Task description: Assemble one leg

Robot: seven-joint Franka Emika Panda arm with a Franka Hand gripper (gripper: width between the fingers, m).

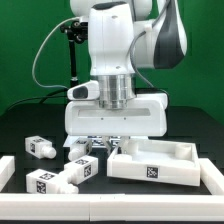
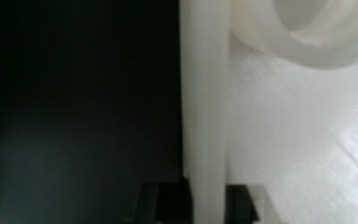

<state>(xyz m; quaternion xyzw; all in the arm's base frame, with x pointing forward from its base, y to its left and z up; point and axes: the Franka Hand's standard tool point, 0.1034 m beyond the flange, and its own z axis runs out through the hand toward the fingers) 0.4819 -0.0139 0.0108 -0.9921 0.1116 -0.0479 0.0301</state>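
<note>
The large white tray-like panel (image 1: 155,162) lies on the table at the exterior view's right. My gripper (image 1: 112,140) is lowered onto the panel's near-left wall. In the wrist view the panel's thin white wall (image 2: 202,110) runs straight between my two dark fingertips (image 2: 167,202), which press on both sides of it, so the gripper (image 2: 204,200) is shut on that wall. A round boss (image 2: 318,30) shows on the panel's inner face. Several legs lie apart from the gripper: one tagged leg (image 1: 42,145) at the left, two more (image 1: 45,182) (image 1: 82,168) in front.
A low white rail (image 1: 110,207) borders the front of the table and turns up both sides. Another small white part (image 1: 78,150) lies just left of the gripper. A black stand with a cable (image 1: 70,45) rises at the back left.
</note>
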